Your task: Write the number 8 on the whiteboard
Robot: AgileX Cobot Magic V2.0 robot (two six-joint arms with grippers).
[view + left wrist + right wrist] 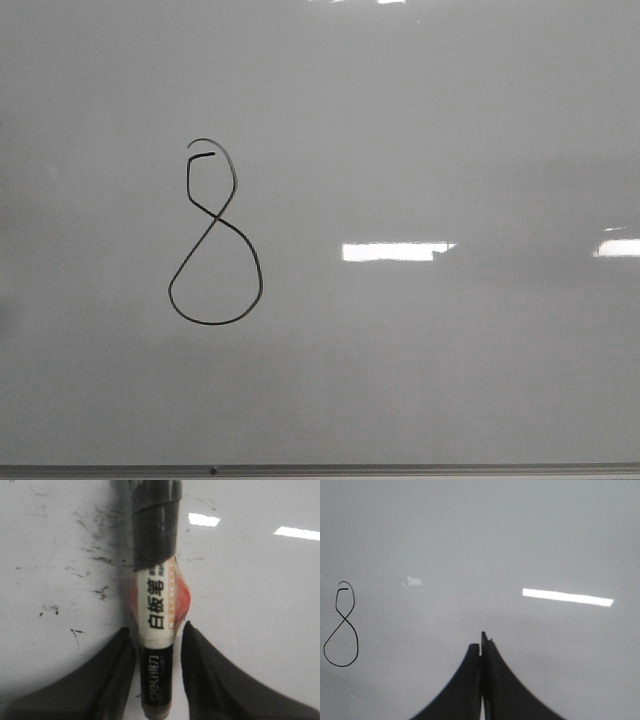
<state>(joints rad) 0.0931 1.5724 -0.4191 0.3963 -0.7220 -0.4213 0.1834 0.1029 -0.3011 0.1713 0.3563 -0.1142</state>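
Observation:
The number 8 (216, 212) is a thin black line figure on the left half of the whiteboard (450, 130), with a small upper loop and a larger lower loop. It also shows in the right wrist view as the number 8 (342, 615), far to the side of my right gripper (481, 642), which is shut and empty. Neither arm appears in the front view. My left gripper (156, 628) is open around a black-and-white marker (156, 605). A thin gap shows on each side between the marker and the fingers.
A thin grey metal edge (400, 468) runs along the whiteboard's bottom. Bright rectangular light reflections (395, 251) lie right of the figure. Black ink smudges (100, 555) mark the surface beside the marker in the left wrist view.

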